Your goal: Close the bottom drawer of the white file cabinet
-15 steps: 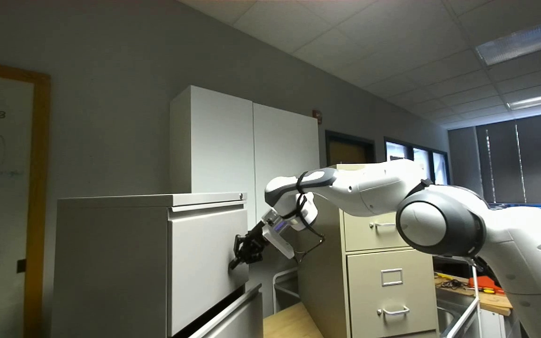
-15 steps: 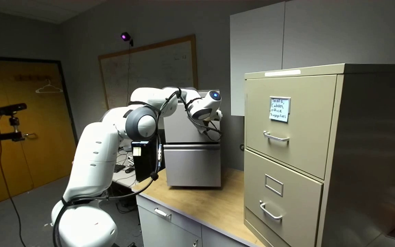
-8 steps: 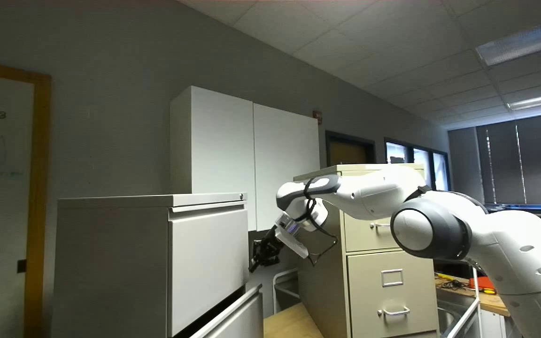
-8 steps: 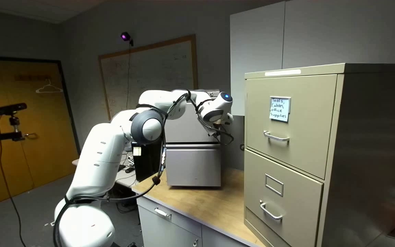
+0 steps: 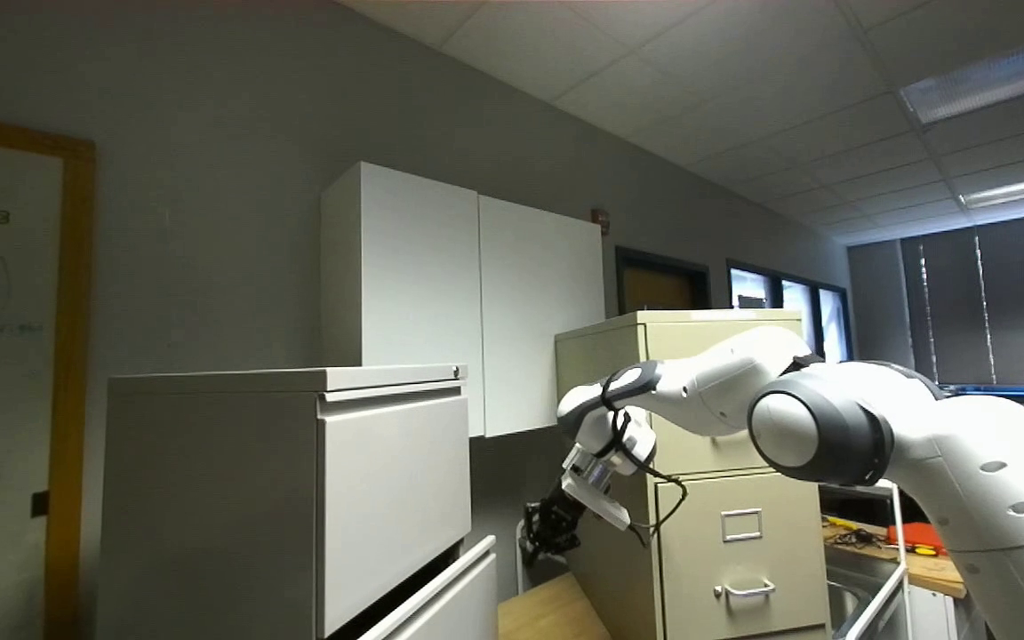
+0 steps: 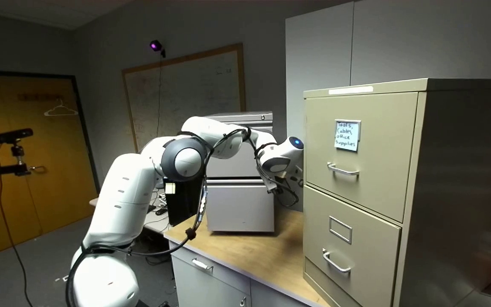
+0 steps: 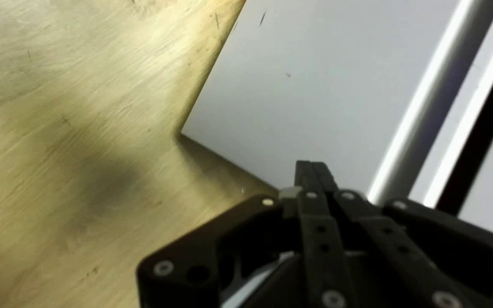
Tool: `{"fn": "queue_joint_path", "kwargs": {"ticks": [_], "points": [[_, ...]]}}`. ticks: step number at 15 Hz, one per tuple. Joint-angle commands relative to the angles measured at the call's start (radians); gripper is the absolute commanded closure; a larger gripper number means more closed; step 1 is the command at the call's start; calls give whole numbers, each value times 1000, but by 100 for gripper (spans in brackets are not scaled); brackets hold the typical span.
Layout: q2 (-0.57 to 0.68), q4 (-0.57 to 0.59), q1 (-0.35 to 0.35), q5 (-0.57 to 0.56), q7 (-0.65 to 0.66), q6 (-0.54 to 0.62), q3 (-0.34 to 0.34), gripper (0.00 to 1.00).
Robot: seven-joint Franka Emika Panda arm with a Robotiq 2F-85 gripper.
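Fingertips (image 7: 305, 176) of the black gripper (image 7: 316, 177) lay pressed flat against each other in the wrist view, the jaws fully closed. In an exterior view the gripper hung tilted downward near the outer top corner of the bottom drawer (image 5: 468, 604), a gap showing between the two.

The drawer, lowest in the white file cabinet (image 5: 210, 498), stood partly out: its top lip jutted forward of the lower edge of the upper drawer front (image 5: 396, 498), and a dark slot ran between them. The cabinet rested on the wooden countertop (image 6: 245, 256), near the left edge and back from the front edge as an exterior view showed it; the drawer's bottom edge sat just above the wood, over a thin shadow. From the wrist, one lower corner of the drawer front pointed out over the countertop, its bottom edge running off through the top of the frame and its side edge passing behind the gripper.

The white arm (image 6: 119, 200) rose beyond the countertop's near left corner in an exterior view, its forearm covering part of the upper drawer front. Toward the right, the beige cabinet (image 6: 382, 179) had a lower corner close to the countertop's front edge and, on its top drawer, a note (image 6: 346, 135) reading "Tools, Cables, office Supplies." White wall cupboards (image 6: 322, 55) hung behind it.
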Motion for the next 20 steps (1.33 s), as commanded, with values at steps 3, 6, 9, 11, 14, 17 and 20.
{"fn": "queue_joint_path", "kwargs": {"ticks": [3,6,9,11,14,17,20], "points": [[59,-4,28,92,23,11,53,100],[116,44,49,125,35,1,71,100],[169,104,58,170,41,-9,88,100],[186,135,55,197,44,-21,95,100],[231,199,46,268,49,-40,112,100],[274,257,56,308,50,-45,117,100],[308,315,66,312,56,-52,118,100]]}}
